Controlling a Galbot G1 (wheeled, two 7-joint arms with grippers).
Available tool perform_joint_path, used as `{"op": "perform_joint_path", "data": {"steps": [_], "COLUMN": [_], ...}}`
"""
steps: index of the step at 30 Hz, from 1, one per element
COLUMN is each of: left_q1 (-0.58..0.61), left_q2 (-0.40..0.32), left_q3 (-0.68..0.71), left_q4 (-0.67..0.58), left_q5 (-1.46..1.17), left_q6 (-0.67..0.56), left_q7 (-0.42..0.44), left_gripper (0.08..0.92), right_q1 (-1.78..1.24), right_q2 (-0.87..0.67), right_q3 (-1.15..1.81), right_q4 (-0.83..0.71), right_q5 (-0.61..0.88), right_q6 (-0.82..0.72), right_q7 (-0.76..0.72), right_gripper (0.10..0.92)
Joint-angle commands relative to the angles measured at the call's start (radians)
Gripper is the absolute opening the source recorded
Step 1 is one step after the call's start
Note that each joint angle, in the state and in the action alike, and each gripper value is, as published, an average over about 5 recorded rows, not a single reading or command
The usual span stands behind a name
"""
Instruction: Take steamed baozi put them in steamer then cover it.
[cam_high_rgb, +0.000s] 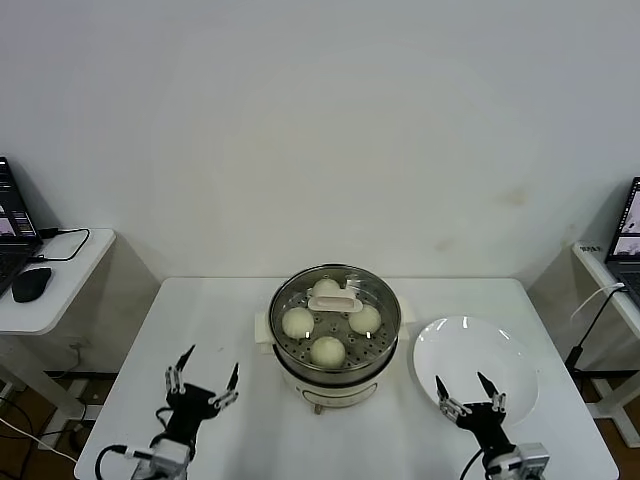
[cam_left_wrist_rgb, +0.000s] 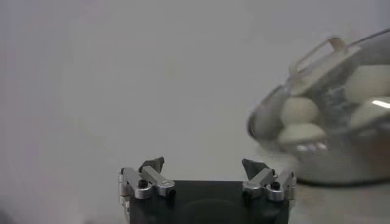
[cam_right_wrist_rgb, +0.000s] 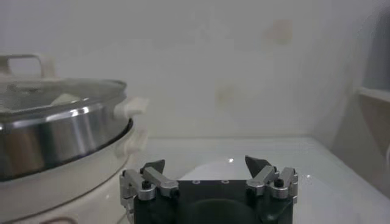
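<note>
Left pincer (cam_high_rgb: 205, 385) hovers high over the white surface (cam_high_rgb: 220, 330) near its front-left edge, fingers spread apart, holding nothing; the left wrist view shows both fingertips (cam_left_wrist_rgb: 152, 164) wide open with bare surface ahead. Right pincer (cam_high_rgb: 470, 393) sits at the front-right, over the near rim of the plate (cam_high_rgb: 500, 350), fingers likewise apart and empty. Steamer (cam_high_rgb: 335, 330) stands at the centre of the surface, between the two pincers, its steel basket resting on a cream pot base (cam_high_rgb: 335, 392). Four baozi (cam_high_rgb: 328, 351) lie inside the basket: one toward the back, one left, one right, one front. Glass lid (cam_high_rgb: 380, 300) with a cream handle (cam_high_rgb: 335, 298) covers the basket, the buns visible through it. Plate lies just right of the steamer, apart from it, and is bare. Side desks flank the scene: a laptop (cam_high_rgb: 10, 225) and mouse (cam_high_rgb: 30, 285) at left, another laptop (cam_high_rgb: 628, 235) at right.
</note>
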Motion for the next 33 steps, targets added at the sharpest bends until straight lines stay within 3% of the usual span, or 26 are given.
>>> {"op": "perform_joint_path", "data": {"steps": [1,33], "left_q1": [0.120,0.133], "left_q2": [-0.018,-0.038], "left_q3": [-0.048,-0.044], "left_q4": [0.005,-0.040], "left_q5": [-0.170,-0.170], "left_q6": [0.008,0.028], "left_q7": [0.012,0.012], "left_gripper": [0.823,0.823], "right_q1": [-0.033,-0.035], "right_q2": [-0.063,-0.035], "right_q3": [-0.018,0.014], "right_q4": [0.041,0.039], "right_q5": [0.037,0.016], "right_q6": [-0.076,-0.048], "right_q7": [0.004,-0.013], "right_gripper": [0.823,0.823]}}
